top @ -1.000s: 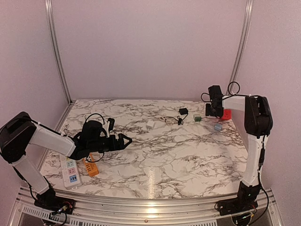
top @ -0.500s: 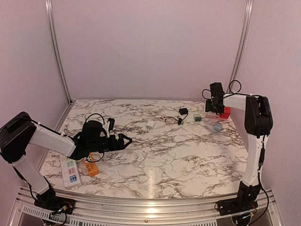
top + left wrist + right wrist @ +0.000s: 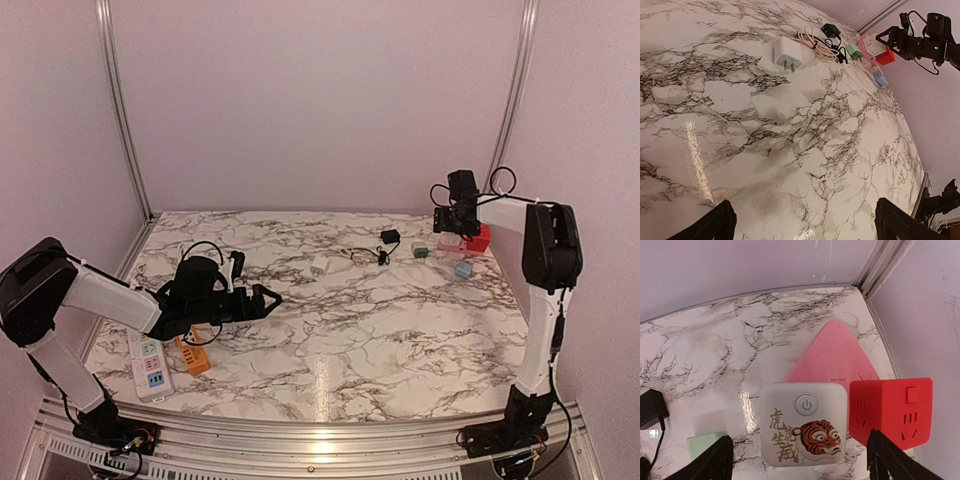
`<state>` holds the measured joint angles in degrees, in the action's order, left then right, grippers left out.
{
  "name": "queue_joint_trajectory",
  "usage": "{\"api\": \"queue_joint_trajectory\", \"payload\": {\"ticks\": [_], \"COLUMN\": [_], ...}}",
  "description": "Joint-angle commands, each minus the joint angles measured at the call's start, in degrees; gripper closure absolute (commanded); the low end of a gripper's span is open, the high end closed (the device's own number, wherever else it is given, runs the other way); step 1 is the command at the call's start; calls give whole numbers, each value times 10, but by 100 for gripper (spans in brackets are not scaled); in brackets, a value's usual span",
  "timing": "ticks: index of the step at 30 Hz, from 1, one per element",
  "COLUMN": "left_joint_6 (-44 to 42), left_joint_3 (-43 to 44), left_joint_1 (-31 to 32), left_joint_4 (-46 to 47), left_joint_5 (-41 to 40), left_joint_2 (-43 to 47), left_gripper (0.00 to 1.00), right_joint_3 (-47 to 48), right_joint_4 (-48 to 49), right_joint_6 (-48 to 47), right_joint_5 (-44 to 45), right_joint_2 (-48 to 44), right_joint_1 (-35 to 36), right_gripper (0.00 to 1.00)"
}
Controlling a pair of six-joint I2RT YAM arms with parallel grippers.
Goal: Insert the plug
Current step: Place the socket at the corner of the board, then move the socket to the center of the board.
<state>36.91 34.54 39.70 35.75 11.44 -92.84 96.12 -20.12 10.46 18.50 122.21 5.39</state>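
As far as I can see, the tiger plug is plugged into the pink power strip. The white plug (image 3: 788, 53) lies loose on the table (image 3: 790, 150) around 12 o'clock, prongs bare. My left gripper (image 3: 805, 222) hovers at 8 o'clock, jaws wide apart and empty. My right gripper (image 3: 799, 452) hangs over the tiger plug (image 3: 805, 425) at 2 o'clock, jaws apart and empty. Pickup and insertion of the tiger plug are both done.
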Motion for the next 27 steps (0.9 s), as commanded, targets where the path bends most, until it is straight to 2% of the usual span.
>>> {"api": "queue_joint_trajectory", "payload": {"ticks": [1, 6, 9, 13, 17, 22, 27], "left_joint_6": [-5, 2, 18, 35, 96, 160, 220], "left_joint_3": [4, 5, 4, 13, 14, 20, 27], "left_joint_1": [2, 2, 4, 16, 16, 23, 27], "left_joint_4": [10, 6, -33, -145, -263, -390, -487], "left_joint_5": [-8, -16, -68, -200, -299, -365, -415], "left_joint_2": [6, 20, 47, 115, 183, 235, 246], "left_gripper": [1, 1, 1, 1, 1, 1, 1], "right_joint_3": [2, -55, -104, -153, -169, -194, -214], "right_joint_4": [-4, -24, -18, -5, -11, -5, 3], "right_joint_6": [-21, -25, -13, -14, -22, -21, -15], "right_joint_5": [-7, -21, -39, -62, -49, -40, -47], "right_joint_2": [-69, -136, -185, -235, -253, -262, -265], "right_joint_1": [12, 39, 67, 123, 168, 203, 218], "right_gripper": [11, 5, 4, 4, 4, 4, 4]}}
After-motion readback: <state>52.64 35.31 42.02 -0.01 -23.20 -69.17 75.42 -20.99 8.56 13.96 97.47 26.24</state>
